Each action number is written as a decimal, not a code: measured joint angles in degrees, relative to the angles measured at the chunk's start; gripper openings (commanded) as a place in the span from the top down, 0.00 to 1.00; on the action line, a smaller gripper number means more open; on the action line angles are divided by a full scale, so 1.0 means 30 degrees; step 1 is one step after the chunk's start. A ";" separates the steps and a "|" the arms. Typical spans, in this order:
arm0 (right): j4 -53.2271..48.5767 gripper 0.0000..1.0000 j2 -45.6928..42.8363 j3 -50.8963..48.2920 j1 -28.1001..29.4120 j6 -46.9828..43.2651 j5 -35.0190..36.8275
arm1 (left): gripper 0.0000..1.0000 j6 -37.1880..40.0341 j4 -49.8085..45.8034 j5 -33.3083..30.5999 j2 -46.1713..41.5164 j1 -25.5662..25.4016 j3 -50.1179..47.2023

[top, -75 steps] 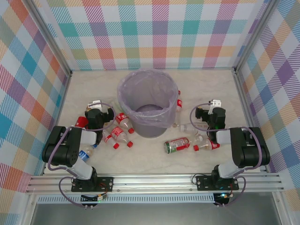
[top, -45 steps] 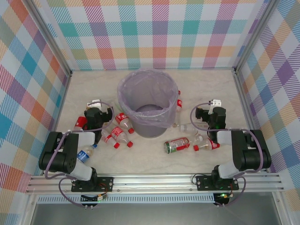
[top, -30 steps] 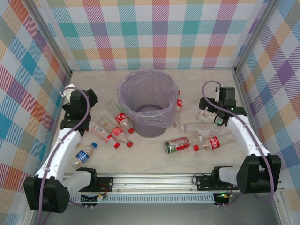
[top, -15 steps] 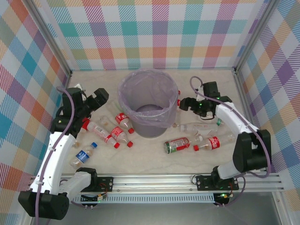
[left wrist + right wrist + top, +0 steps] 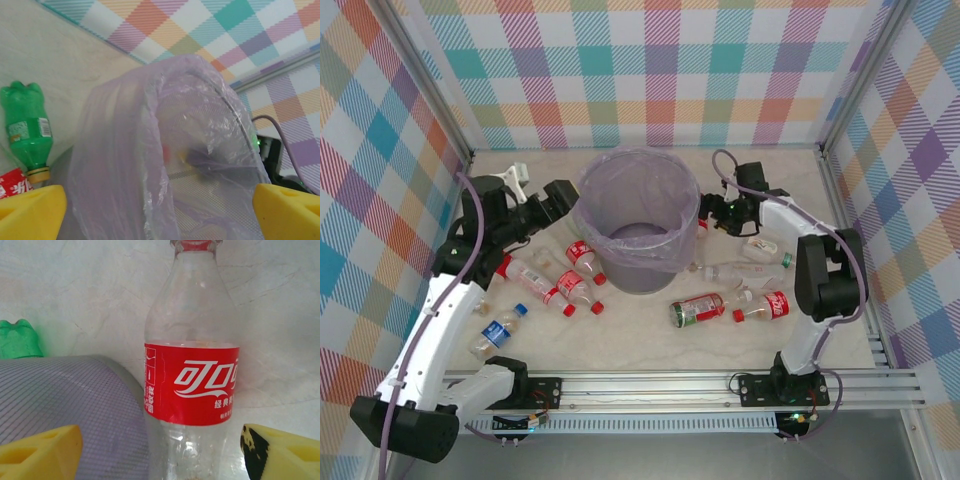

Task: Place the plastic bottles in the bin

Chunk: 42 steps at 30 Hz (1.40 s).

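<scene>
- Bin (image 5: 625, 280) is sitting mid-table, nearer the far edge than the near one, w/ its lilac bag (image 5: 588, 190) folding over the rim.
- L pincer (image 5: 560, 200) is hanging just beside the bin's left rim. Jaws are standing wide apart w/ nothing btw them. In the wrist view its yellow fingertips (image 5: 30, 210) are sitting in the bottom corners & the bag is bulging close in front.
- R pincer (image 5: 713, 212) is sitting low at the bin's right side, jaws apart. It's straddling a red-label bottle (image 5: 192, 385) w/o gripping it: a gap is showing on the bottle's right, & the left fingertip (image 5: 40, 450) is lying in front of the bin wall.
- That bottle (image 5: 701, 218) is lying along the bin's right side, cap toward the far edge. Can't tell if it's touching the wall.
- Green bottle (image 5: 27, 125) is lying by the foot of the bin on its far side.
- Btw bin & left edge, three bottles (image 5: 525, 275) are lying in a loose bunch, w/ one (image 5: 582, 258) just beside the bin wall.
- Blue-label bottle (image 5: 498, 330) is lying toward the near-left corner.
- Near-right of the bin, four more are lying around: two w/ red labels (image 5: 765, 305), one clear (image 5: 740, 270), one small (image 5: 757, 245).
- Open room: bare table (image 5: 780, 170) is running along the far edge & into both far corners.
- A clear lane is also lying along the near edge, mid-table, btw the two bunches.
- Tightest spots are the bin's left & right flanks, where the pincers & bottles are crowding in.
</scene>
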 measured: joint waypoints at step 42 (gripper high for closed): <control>-0.4087 0.51 -0.3993 0.4750 -0.1625 -0.3854 0.3126 | 0.51 0.0495 -0.1625 -0.3235 0.3038 -0.2718 0.0408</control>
